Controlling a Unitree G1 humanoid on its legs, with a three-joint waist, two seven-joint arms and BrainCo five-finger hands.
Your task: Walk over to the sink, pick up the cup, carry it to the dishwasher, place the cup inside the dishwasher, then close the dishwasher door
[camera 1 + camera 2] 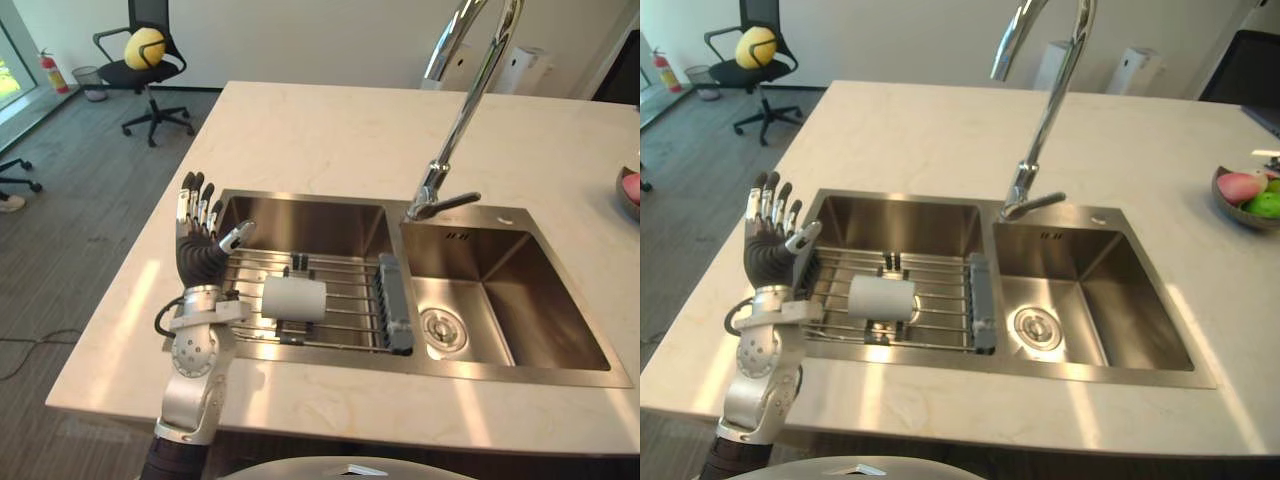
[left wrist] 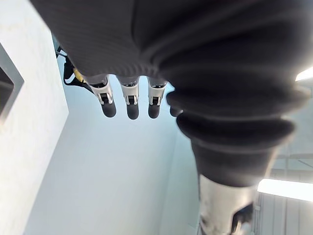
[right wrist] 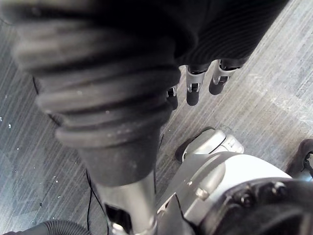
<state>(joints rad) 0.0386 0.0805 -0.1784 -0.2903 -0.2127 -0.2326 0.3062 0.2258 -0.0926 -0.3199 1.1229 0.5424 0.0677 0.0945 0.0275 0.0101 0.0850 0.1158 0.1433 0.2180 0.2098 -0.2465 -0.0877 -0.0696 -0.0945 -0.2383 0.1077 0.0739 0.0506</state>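
A white cup [image 1: 293, 298] lies on its side on a wire rack [image 1: 345, 305] set across the left basin of a steel double sink [image 1: 300, 197]. My left hand [image 1: 200, 232] is raised upright over the sink's left rim, just left of the cup and apart from it. Its fingers [image 2: 129, 100] are straight and hold nothing. My right hand [image 3: 192, 93] hangs low beside me over the grey floor, fingers relaxed and empty.
A tall curved faucet [image 1: 460, 120] rises behind the divider between the basins. The right basin [image 1: 500, 300] has a drain. A fruit bowl [image 1: 1248, 195] sits on the pale counter [image 1: 320, 130] at the far right. An office chair [image 1: 148, 60] stands beyond the counter's far left corner.
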